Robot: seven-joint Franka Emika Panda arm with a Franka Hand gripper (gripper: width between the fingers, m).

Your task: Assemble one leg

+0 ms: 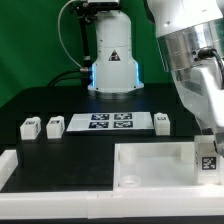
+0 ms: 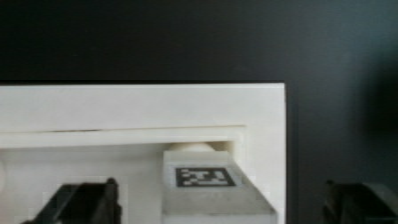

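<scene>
One leg [image 1: 207, 160] stands upright at the corner of the large white square piece [image 1: 150, 165] on the exterior view's right, its tag facing the camera. My gripper [image 1: 207, 138] hangs right over it. In the wrist view the leg [image 2: 205, 178] sits between my gripper's [image 2: 217, 200] dark fingers [image 2: 80, 200], with white surface showing between one finger and the leg, so the jaws stand open around it. Three more legs lie on the black table: two on the exterior view's left [image 1: 29, 126] [image 1: 54, 125] and one beside the marker board [image 1: 162, 122].
The marker board [image 1: 110, 122] lies in the middle at the back. A white robot base with a warning sign [image 1: 113, 60] stands behind it. A white rail [image 1: 8, 165] runs along the front left edge.
</scene>
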